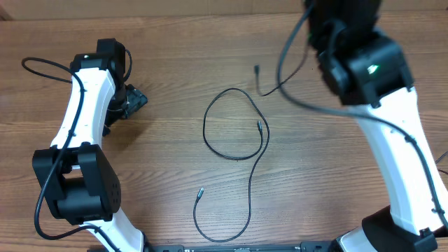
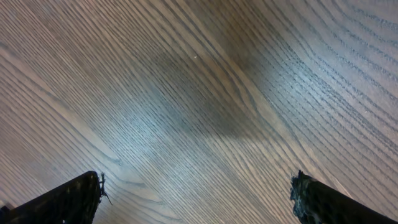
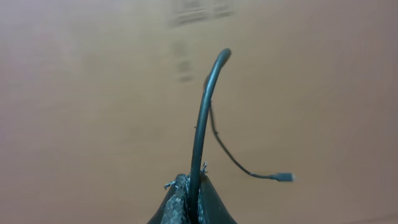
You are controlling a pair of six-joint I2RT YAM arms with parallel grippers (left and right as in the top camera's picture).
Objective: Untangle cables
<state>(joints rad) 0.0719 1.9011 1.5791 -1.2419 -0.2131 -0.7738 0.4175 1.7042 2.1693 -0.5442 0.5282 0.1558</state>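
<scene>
Near the middle of the counter (image 1: pixel 161 168) a thin, limp looped cable (image 1: pixel 204 131) lay slack, light and best pinched near a plug, I judged, while my right tool (image 3: pixel 189 190) was clamped on a springy second cable (image 3: pixel 200 124) and my left tool (image 2: pixel 198 186) gaped wide over bare wood.

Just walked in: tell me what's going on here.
The right end effector is shut on one thin black cable, held up above the wooden table with its plug dangling. A second black cable lies looped on the table's middle. The left end effector hangs open over bare wood, holding nothing.
</scene>
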